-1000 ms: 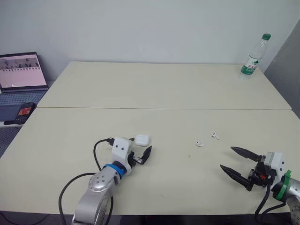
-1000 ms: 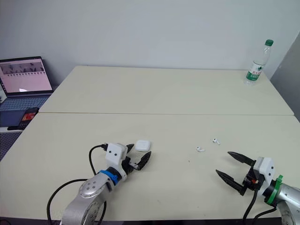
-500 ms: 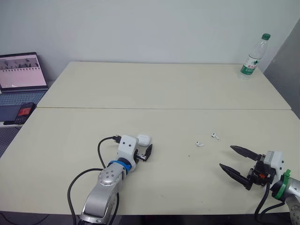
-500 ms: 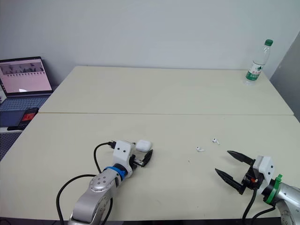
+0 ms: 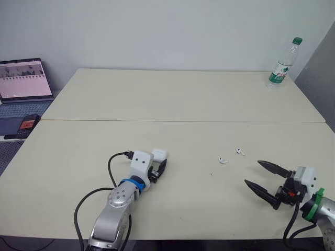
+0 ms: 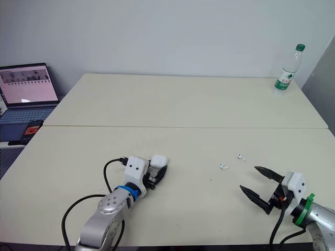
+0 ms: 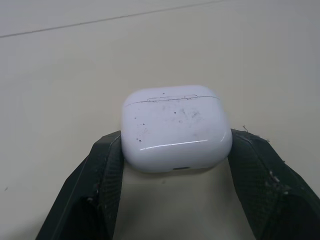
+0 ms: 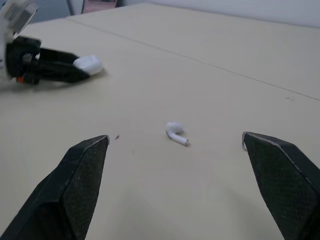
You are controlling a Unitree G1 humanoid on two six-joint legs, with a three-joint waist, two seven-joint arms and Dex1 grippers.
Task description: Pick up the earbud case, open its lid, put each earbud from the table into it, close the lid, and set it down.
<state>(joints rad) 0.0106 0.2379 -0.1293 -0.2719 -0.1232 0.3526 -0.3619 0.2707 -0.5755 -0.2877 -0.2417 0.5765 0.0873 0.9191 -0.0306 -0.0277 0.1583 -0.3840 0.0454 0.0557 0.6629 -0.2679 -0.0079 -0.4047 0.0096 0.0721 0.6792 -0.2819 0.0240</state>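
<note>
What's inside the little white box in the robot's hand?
The earbud case, gripped by the left hand, has its lid shut, so its inside is hidden. Both earbuds lie outside on the table.

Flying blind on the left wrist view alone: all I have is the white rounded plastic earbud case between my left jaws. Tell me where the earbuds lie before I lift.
Observer: Two small white earbuds lie loose on the cream table, right of the white earbud case and well apart from it. One is nearer the case, the other is further right.
Operator: Report the right arm.
Observer: The right jaws stand wide open, holding nothing, by the table's near edge. They are right of both earbuds and point toward them.
</note>
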